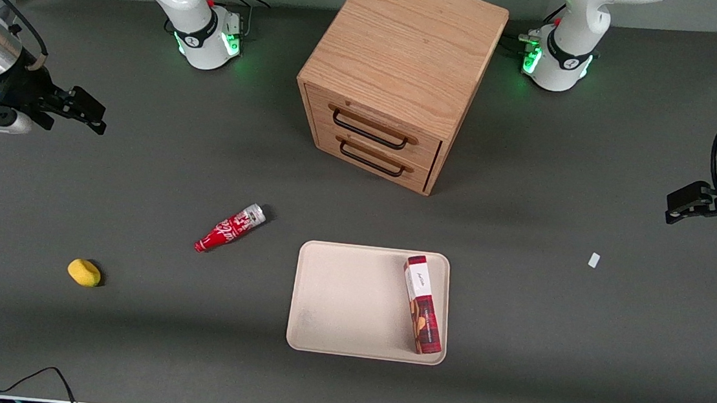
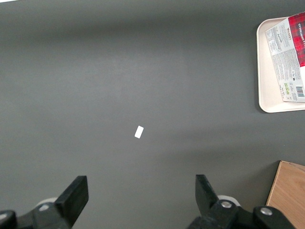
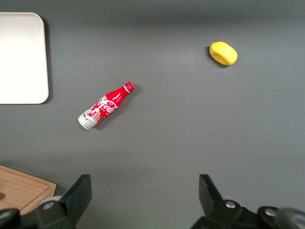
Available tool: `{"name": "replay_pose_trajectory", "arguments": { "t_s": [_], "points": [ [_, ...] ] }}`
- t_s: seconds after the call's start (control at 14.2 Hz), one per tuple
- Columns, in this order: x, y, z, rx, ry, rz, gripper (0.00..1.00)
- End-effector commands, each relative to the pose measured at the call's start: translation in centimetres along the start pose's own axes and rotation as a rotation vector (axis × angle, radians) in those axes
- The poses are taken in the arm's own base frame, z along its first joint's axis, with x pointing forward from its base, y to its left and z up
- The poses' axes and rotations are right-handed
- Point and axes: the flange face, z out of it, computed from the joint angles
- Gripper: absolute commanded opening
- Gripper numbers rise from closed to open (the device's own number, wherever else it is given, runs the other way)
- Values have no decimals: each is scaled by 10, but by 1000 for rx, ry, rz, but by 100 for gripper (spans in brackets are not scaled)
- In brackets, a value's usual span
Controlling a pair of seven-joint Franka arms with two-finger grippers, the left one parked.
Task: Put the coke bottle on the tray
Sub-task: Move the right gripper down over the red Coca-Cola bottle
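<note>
The coke bottle (image 1: 230, 228) lies on its side on the grey table, beside the cream-beige tray (image 1: 343, 304), toward the working arm's end. It also shows in the right wrist view (image 3: 105, 106), red with white script, silver base, red cap. The tray's corner shows there too (image 3: 21, 57). My gripper (image 1: 84, 112) hangs open and empty high above the table at the working arm's end, farther from the front camera than the bottle and well apart from it. In the right wrist view the gripper (image 3: 143, 191) shows its jaws spread wide with bare table between them.
A red-and-white box (image 1: 423, 303) lies on the tray. A wooden two-drawer cabinet (image 1: 395, 78) stands farther from the front camera than the tray. A yellow lump (image 1: 84, 272) lies near the bottle. A small white scrap (image 1: 593, 260) lies toward the parked arm's end.
</note>
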Motion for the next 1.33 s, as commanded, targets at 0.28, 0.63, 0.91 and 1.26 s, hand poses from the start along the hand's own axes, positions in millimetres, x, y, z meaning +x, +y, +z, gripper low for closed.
{"name": "replay_pose_trajectory", "arguments": {
  "t_s": [0.28,0.63,0.91,1.26],
  "points": [
    [13,-21,11,13,-39,35,100],
    [45,-66,90,3,-103,410,100],
    [69,-89,176,31,-132,658,100],
    [79,-109,272,16,-127,831,100]
  ]
}}
